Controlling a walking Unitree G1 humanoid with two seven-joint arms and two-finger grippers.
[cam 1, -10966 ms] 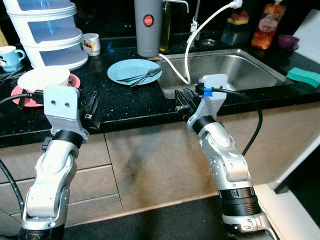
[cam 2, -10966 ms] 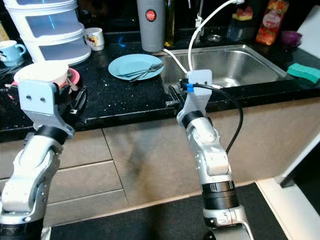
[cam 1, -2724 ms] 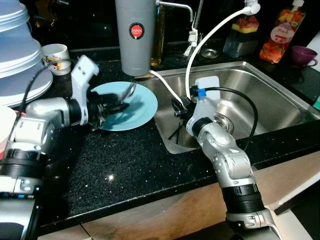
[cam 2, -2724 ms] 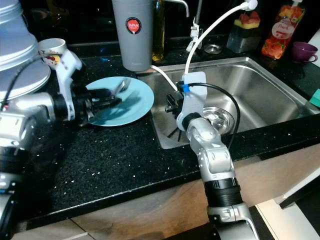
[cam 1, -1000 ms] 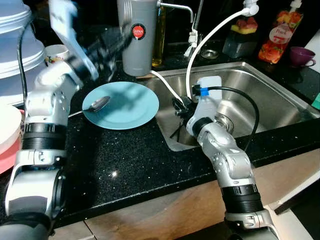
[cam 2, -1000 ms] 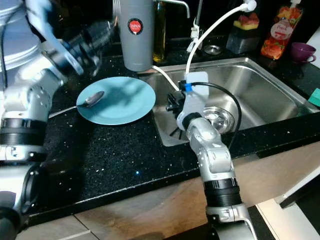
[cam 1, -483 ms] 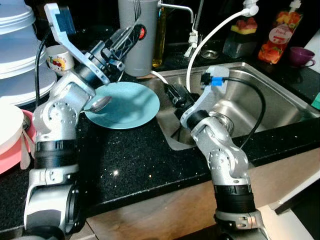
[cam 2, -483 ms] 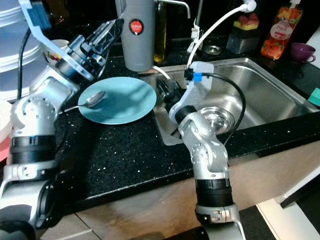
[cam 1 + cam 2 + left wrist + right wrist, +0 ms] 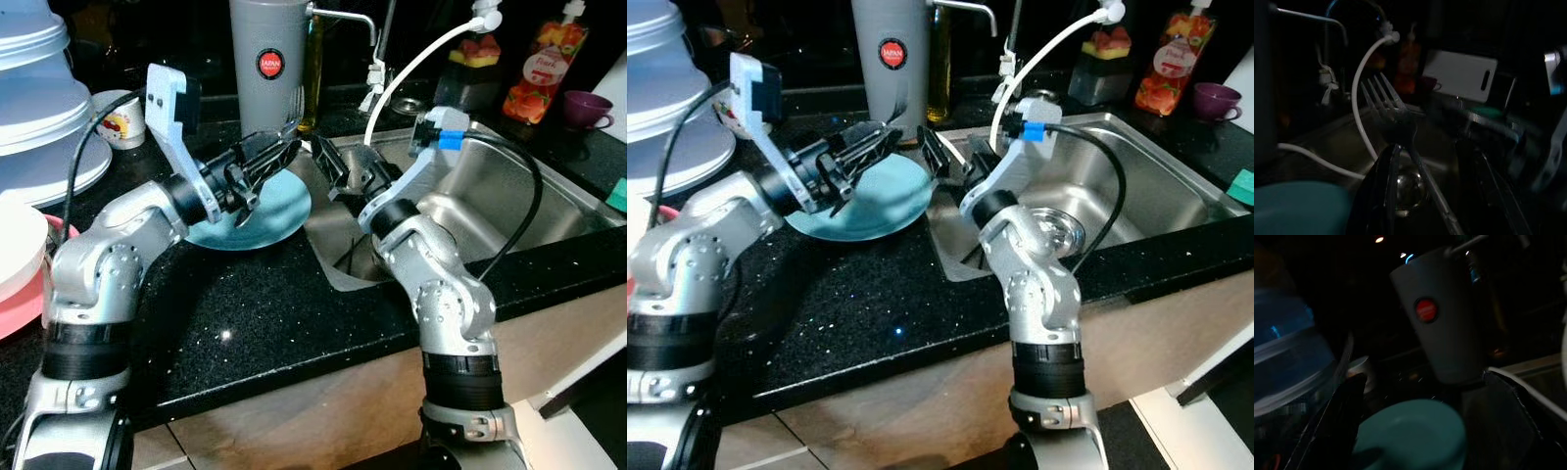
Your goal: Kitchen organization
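My left gripper (image 9: 279, 152) is shut on a metal fork (image 9: 1388, 105), whose tines point up. It hovers well above the light blue plate (image 9: 274, 211) on the black counter. My right gripper (image 9: 345, 171) is raised over the sink's left rim, just right of the plate, and faces the left gripper. Its fingers (image 9: 1334, 431) stand wide apart with nothing between them. The left arm covers the plate's left edge.
A tall grey tumbler (image 9: 266, 64) stands behind the plate. A white hose (image 9: 411, 73) arcs into the steel sink (image 9: 519, 186). Stacked white containers (image 9: 44, 98), a mug (image 9: 118, 119) and a pink plate (image 9: 20, 318) sit at the left. A bottle (image 9: 534, 64) and a purple cup (image 9: 586, 103) are at the far right.
My left gripper has swung from beside the tumbler to above the plate, fork still in it. My right gripper has lifted a little toward the plate.
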